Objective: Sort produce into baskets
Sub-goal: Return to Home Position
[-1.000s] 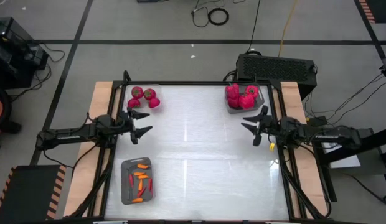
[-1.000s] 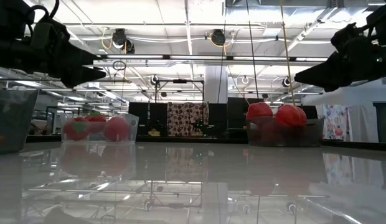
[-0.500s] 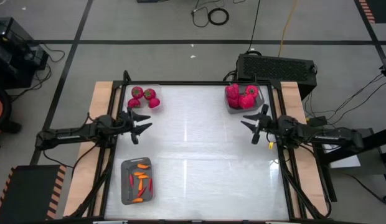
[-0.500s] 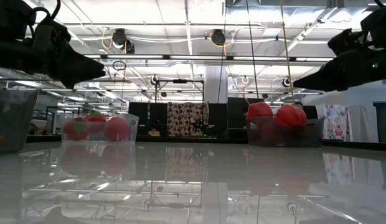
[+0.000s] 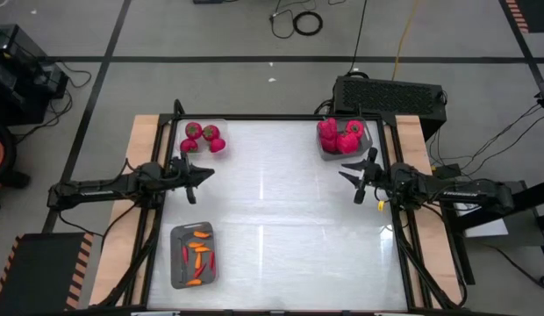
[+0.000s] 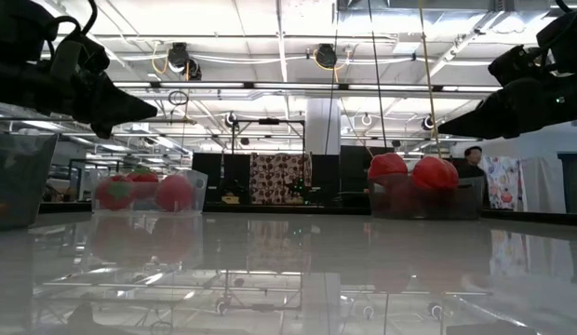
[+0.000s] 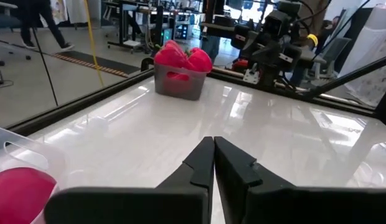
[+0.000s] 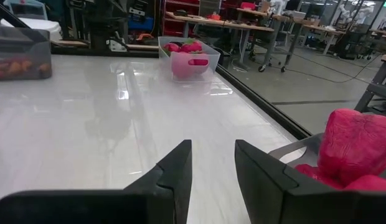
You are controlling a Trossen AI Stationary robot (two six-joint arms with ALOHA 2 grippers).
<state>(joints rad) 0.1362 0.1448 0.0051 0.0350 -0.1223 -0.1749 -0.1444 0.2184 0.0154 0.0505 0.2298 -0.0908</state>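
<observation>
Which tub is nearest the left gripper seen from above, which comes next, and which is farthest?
1. The tub of round red fruits, top left of the picture, right beside the left gripper.
2. The tub of chillies, bottom left.
3. The tub of big peppers, top right, across the table.

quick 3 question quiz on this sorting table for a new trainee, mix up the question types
1. True or false: the left gripper is shut.
2. In the high view, which tub holds the chillies? A) upper left B) upper right C) lower left
3. Fill in: the right gripper is open and holds ____.
Key: 1 true. 2 C, the grey tub. 3 nothing.
</observation>
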